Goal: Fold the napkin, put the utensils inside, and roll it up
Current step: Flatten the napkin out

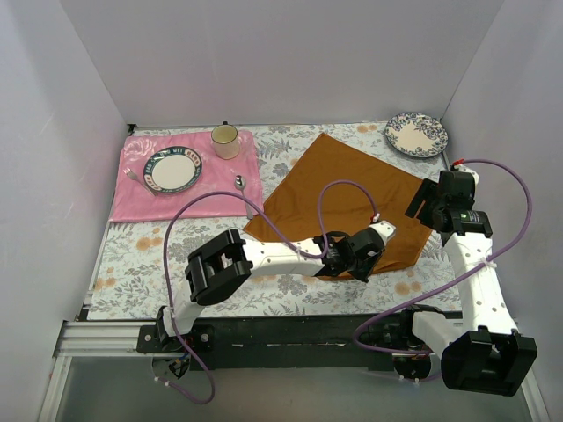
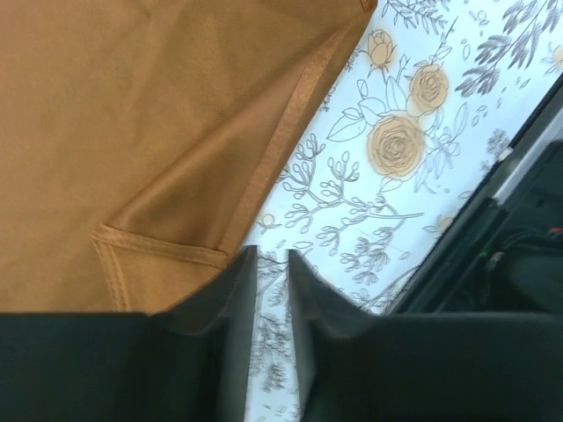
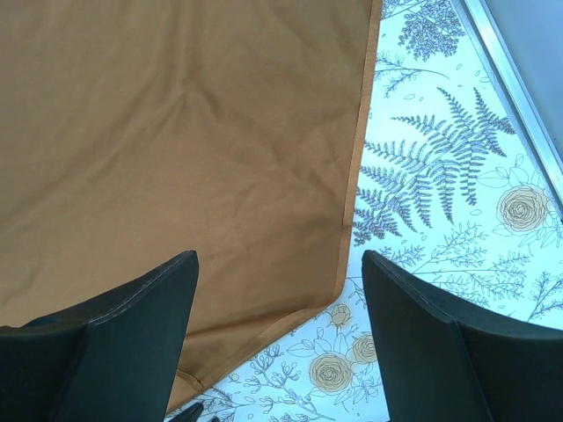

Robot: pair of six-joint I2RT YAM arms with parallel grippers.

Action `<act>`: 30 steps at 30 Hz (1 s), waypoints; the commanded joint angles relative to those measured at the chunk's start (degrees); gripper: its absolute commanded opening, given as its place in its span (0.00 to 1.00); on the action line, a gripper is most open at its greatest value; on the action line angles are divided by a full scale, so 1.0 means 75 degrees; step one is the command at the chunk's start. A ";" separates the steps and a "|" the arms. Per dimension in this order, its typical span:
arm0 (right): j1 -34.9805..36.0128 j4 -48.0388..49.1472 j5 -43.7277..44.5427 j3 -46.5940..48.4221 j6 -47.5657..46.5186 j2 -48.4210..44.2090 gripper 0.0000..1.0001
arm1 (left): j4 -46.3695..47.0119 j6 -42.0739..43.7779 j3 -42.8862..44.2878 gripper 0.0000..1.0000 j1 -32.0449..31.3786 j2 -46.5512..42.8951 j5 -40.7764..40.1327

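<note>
The rust-orange napkin (image 1: pixel 334 198) lies spread flat as a diamond in the middle of the table. My left gripper (image 1: pixel 352 259) is low at its near edge. In the left wrist view the napkin (image 2: pixel 132 114) has a small folded-over corner right beside the left gripper (image 2: pixel 273 255). Its jaws are nearly together, and only tablecloth shows in the slim gap. My right gripper (image 1: pixel 422 204) hovers over the napkin's right corner. In the right wrist view the right gripper (image 3: pixel 277 264) stands wide open above the hemmed edge of the napkin (image 3: pixel 176 132). The utensils show only in the top external view.
A pink placemat (image 1: pixel 141 198) at back left carries a plate (image 1: pixel 172 169), a cup (image 1: pixel 225 141) and a slim silver spoon (image 1: pixel 239 183). A patterned plate (image 1: pixel 416 134) sits at back right. White walls close in three sides. A floral tablecloth (image 1: pixel 141 264) covers the table.
</note>
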 commanded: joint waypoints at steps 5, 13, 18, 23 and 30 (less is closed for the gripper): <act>-0.0104 -0.0025 -0.0030 0.0346 -0.0128 -0.0031 0.83 | -0.0235 -0.1230 -0.0403 0.33 0.0582 -0.1045 0.0605; -0.0139 -0.0014 -0.0112 0.0323 -0.0210 -0.0054 0.83 | 0.0479 -0.2041 -0.1142 0.35 0.1332 -0.1069 0.1858; -0.0174 -0.0013 -0.0147 0.0311 -0.0233 -0.0054 0.83 | 0.0481 -0.2240 -0.1038 0.40 0.1520 -0.0753 0.2176; -0.0186 0.0045 -0.0182 0.0323 -0.0268 -0.0078 0.83 | 0.0703 -0.2486 -0.1038 0.42 0.1544 -0.0577 0.2656; -0.0198 0.0057 -0.0241 0.0300 -0.0268 -0.0066 0.83 | 0.0656 -0.2615 -0.1119 0.38 0.1544 -0.0447 0.2588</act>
